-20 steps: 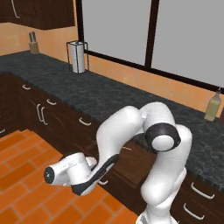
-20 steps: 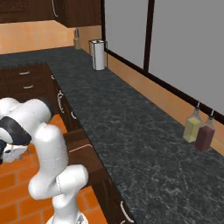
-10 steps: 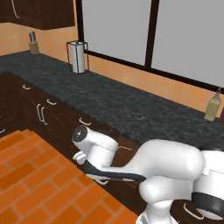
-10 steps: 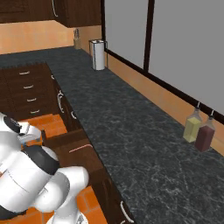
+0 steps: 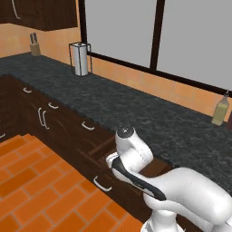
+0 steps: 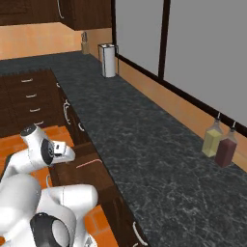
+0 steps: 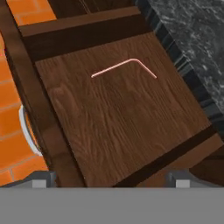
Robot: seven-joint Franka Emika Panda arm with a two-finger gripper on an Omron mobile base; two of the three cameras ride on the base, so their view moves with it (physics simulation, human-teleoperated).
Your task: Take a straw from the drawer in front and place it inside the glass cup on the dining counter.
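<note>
While the drawer (image 7: 118, 118) already stands open, the straw (image 7: 124, 66) lies untouched ahead of the wide-open, empty fingers (image 7: 111, 179), so grasping and delivery remain.

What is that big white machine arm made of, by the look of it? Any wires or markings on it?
The arm is made of smooth, rounded, glossy white segments, thick as pipes, with dark grey to black bands and caps at the joints. A round dark disc with a pale centre caps one joint. The hand view shows the two small grey finger tips of its gripper. No loose cables or lettering can be made out.
</note>
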